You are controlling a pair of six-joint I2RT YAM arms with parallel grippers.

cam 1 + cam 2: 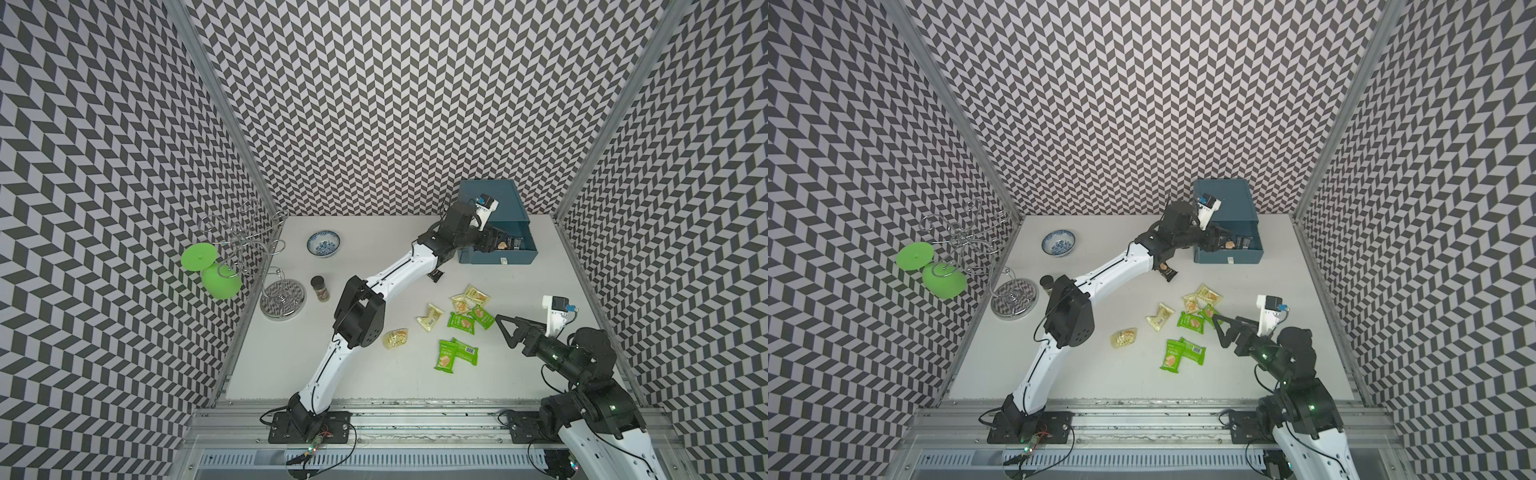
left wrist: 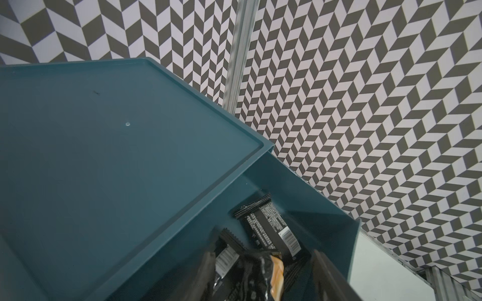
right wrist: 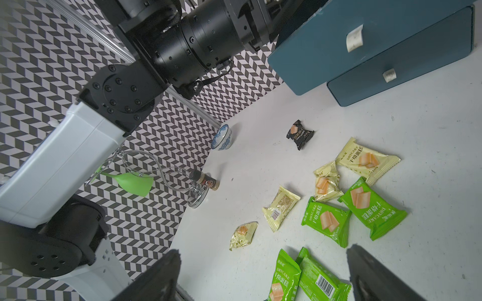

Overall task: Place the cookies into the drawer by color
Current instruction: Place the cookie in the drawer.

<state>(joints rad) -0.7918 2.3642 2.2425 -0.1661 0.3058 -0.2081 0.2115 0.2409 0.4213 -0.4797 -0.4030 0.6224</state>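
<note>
Left wrist view: left gripper (image 2: 262,260) is over the open drawer (image 2: 347,234), jaws parted, with a crumpled black packet (image 2: 260,273) loose between them above other black ones lying inside. It could snag on a finger and get dragged out over the drawer wall if the arm pulls back. Right gripper (image 1: 503,331) is spread wide and empty above the green packets (image 1: 461,322), with yellow packets (image 1: 430,318) just beside them on the table (image 1: 374,374), so a pinch could catch two overlapping packets or the wrong color. The stray black packet (image 1: 436,274) under the left arm (image 1: 399,266) could get swept.
</note>
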